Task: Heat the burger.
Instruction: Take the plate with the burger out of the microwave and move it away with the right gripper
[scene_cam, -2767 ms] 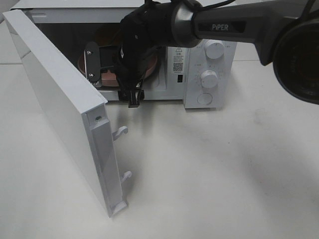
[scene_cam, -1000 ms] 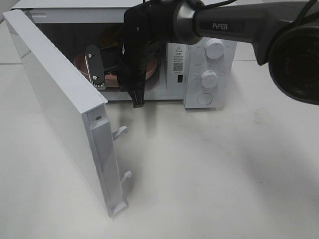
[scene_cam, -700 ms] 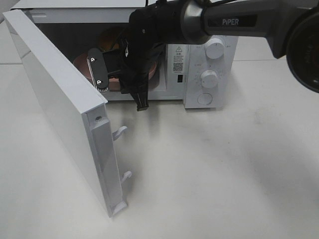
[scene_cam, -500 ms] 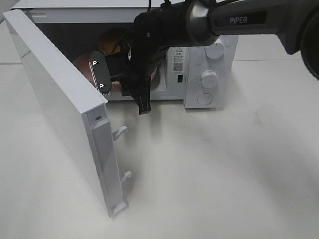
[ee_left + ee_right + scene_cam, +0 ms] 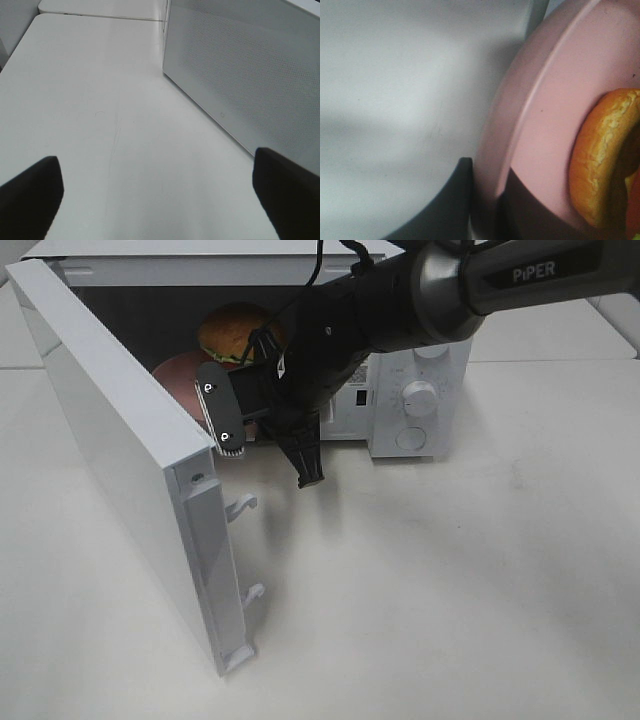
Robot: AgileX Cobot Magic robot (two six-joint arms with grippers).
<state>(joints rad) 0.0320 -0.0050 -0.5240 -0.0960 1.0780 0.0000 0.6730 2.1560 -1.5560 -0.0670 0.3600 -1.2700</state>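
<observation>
Now that the arm is back, burger newly exposed.

You can read only "PiPER" in pale letters on the dark right arm; the small print around the knobs of the microwave is too fine for you to read

Sat inside open microwave: burger on pink plate. Hung at plate's 3 o'clock: right gripper, gripping plate rim. Swung toward 7 o'clock: door.
</observation>
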